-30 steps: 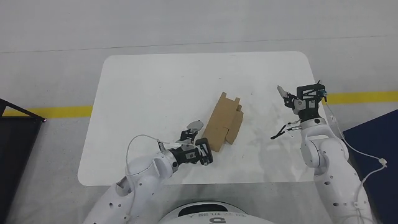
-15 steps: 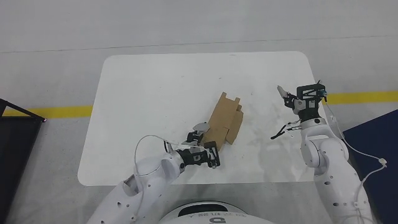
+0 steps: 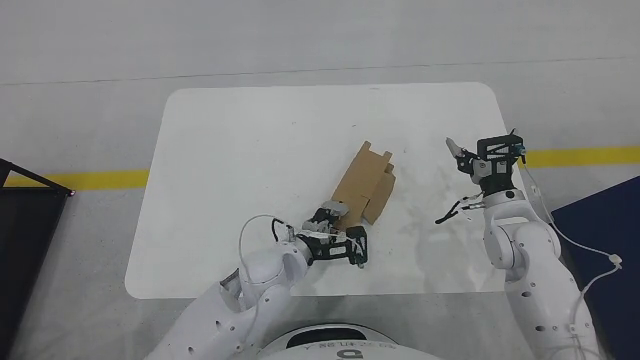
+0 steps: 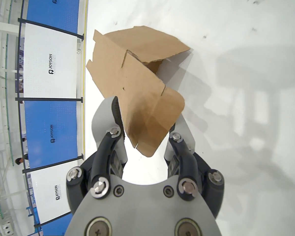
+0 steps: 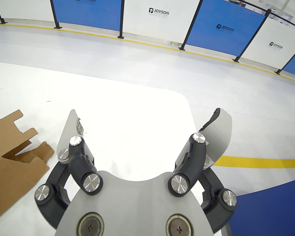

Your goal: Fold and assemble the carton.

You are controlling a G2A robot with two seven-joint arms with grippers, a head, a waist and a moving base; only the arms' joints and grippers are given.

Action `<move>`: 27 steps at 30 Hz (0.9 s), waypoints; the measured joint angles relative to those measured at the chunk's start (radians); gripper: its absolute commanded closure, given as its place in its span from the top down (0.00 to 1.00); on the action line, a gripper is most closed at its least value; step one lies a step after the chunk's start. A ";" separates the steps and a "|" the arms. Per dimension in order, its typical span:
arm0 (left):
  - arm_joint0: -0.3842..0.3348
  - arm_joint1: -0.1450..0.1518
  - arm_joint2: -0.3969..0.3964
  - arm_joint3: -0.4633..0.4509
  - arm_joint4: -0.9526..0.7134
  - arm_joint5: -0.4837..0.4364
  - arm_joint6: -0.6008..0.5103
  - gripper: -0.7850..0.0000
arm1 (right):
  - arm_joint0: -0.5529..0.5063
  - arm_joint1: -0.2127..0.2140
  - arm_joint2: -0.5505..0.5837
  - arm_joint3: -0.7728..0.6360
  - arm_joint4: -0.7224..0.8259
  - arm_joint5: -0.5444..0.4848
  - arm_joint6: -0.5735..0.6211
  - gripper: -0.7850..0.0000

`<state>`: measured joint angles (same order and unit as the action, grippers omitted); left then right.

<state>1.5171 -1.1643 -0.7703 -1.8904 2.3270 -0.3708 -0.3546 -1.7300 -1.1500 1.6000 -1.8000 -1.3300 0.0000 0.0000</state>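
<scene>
Low over the table (image 3: 220, 160), the left claw (image 4: 147, 110) straddles the carton (image 4: 137, 57), closing; the right claw (image 5: 146, 111) hovers spread.

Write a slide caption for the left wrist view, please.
Closing left gripper straddling a corner flap of the partly folded carton.

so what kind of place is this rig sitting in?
Likely a fenced robot test cell on an industrial or lab floor: blue and white barrier panels ring the area, and a yellow floor line runs past the white table holding the carton.
</scene>
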 measured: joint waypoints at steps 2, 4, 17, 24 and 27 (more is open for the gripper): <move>-0.006 -0.003 0.011 0.006 0.027 0.004 -0.013 0.49 | 0.000 0.000 0.000 0.000 0.000 0.000 0.000 1.00; -0.014 -0.006 0.024 0.010 0.069 0.009 -0.033 0.49 | 0.000 0.000 0.000 0.000 0.000 0.000 0.000 1.00; -0.060 -0.031 0.087 0.057 0.258 0.062 -0.094 0.76 | 0.000 0.000 0.000 0.000 0.000 0.000 0.000 1.00; -0.084 -0.045 0.104 0.086 0.288 0.042 -0.078 0.15 | 0.000 0.000 0.000 0.000 0.000 0.000 0.000 1.00; -0.095 -0.051 0.107 0.100 0.294 0.040 -0.077 0.00 | 0.000 0.000 0.000 0.000 0.000 0.000 0.000 1.00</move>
<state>1.4218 -1.2157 -0.6635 -1.7908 2.6206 -0.3306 -0.4320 -1.7300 -1.1500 1.6000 -1.8000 -1.3300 0.0000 0.0000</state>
